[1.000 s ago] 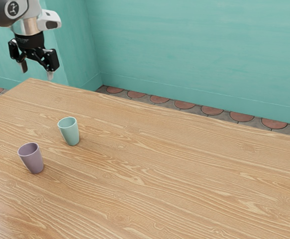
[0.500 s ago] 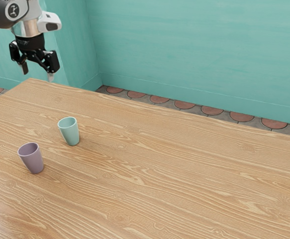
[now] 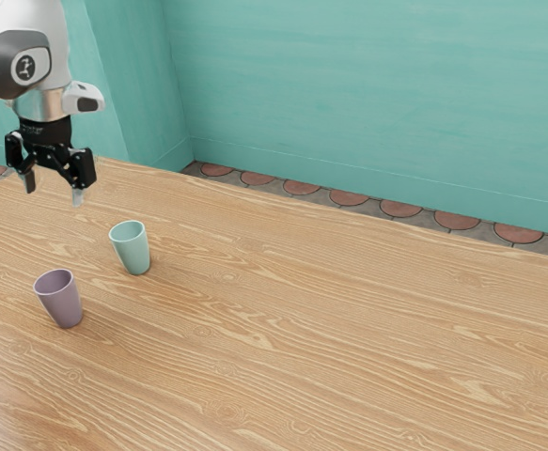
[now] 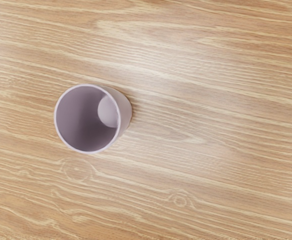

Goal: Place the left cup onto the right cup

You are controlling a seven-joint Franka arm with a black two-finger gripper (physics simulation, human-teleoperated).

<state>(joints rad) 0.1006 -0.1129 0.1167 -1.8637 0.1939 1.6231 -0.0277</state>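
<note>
Shows gripper (image 3: 53, 191) wide open, gripping nothing, above table (image 3: 349, 310). In exterior view, finds purple cup (image 3: 59, 297) upright at 6 o'clock from gripper, teal cup (image 3: 130, 246) at 2 o'clock from purple cup, apart.

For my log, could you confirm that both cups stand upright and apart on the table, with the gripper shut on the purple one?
Not quite: the gripper hangs open above the table, holding nothing, as the exterior view shows. The purple cup and the teal cup do stand upright and apart.
</note>
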